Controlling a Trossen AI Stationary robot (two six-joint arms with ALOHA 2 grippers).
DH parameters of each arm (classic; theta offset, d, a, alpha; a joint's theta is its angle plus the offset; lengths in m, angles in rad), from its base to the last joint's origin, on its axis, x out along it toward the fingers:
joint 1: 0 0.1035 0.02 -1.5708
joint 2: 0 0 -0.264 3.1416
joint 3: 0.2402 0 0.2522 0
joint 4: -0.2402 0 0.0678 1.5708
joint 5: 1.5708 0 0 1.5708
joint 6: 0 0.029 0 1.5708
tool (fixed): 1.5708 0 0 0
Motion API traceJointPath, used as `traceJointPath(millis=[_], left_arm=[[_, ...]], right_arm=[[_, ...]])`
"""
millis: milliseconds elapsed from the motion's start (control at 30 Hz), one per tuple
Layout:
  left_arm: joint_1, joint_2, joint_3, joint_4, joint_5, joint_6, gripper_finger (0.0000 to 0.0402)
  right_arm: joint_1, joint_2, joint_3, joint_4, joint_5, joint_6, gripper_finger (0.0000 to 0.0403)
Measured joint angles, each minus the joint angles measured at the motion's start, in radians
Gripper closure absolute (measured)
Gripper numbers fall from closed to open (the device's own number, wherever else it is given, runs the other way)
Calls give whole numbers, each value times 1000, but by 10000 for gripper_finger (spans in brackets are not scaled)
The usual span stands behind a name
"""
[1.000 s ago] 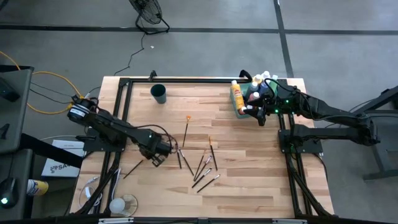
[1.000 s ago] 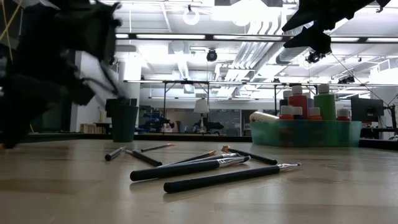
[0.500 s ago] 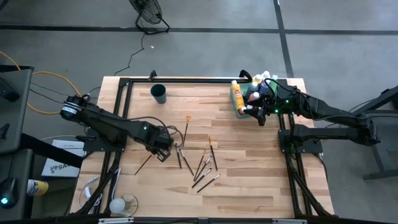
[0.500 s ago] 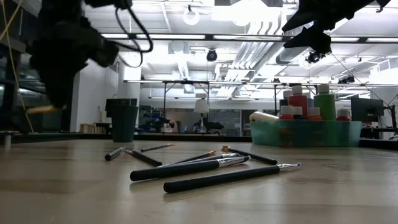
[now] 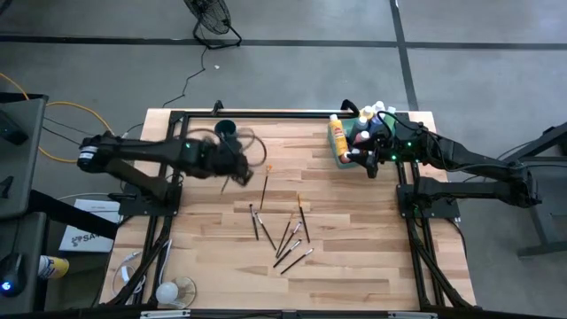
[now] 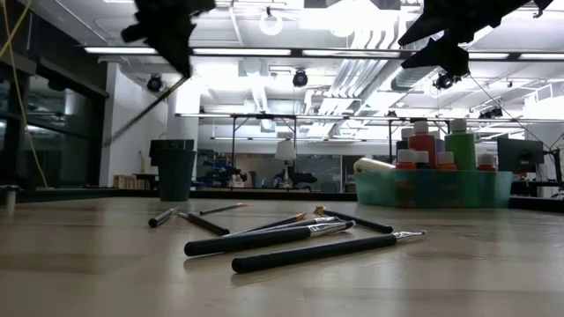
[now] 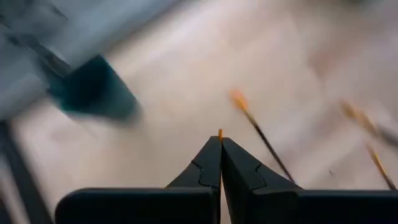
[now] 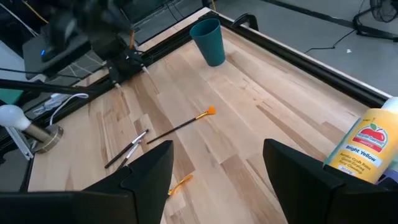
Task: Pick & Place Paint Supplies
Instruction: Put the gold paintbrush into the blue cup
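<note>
My left gripper [image 5: 237, 167] hovers high, just near of the dark teal cup [image 5: 227, 133], shut on a thin dark paintbrush [image 6: 141, 113]. In the low view the left gripper [image 6: 173, 40] is near the picture's top. Several more brushes [image 5: 285, 235] lie flat on the wood mid-table, and an orange-tipped one [image 5: 266, 182] lies apart from them. My right gripper [image 5: 368, 165] waits open above the near end of the green tray [image 6: 432, 188], which holds capped paint bottles [image 6: 423, 141]. A yellow bottle [image 5: 337, 137] lies on its side at the tray's left end. My left gripper pinches the paintbrush between its two shut fingers, with a short orange end [image 7: 219, 132] poking out past the fingertips. The brush is lifted clear of the table. Its long dark handle [image 6: 132, 123] slants downward away from the fingers.
A black metal frame [image 5: 266, 113] runs along the far edge and both sides of the table. The upright cup [image 6: 176, 172] stands near the far-left corner. Bare wood [image 5: 354, 257] lies between the loose brushes and the right rail.
My left gripper has risen from low over the table's near-left part and swung toward the far edge, up to the cup. The brush it holds has gone from lying low by the table to hanging clear in the air. The right arm has kept still.
</note>
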Motion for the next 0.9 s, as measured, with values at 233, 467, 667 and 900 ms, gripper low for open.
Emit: traceJointPath(millis=[233,467,667,900], left_arm=[[133,-50,25,109,-345,105,401],[317,-42,24,270,-392,234,401],[458,0,23,351,-339,318,401],[536,92,22,373,-285,316,401]], right_arm=[[0,0,0,1,26,0,160],[0,0,0,20,46,0,160],[0,0,0,23,58,0,160],[0,0,0,23,79,0,160]])
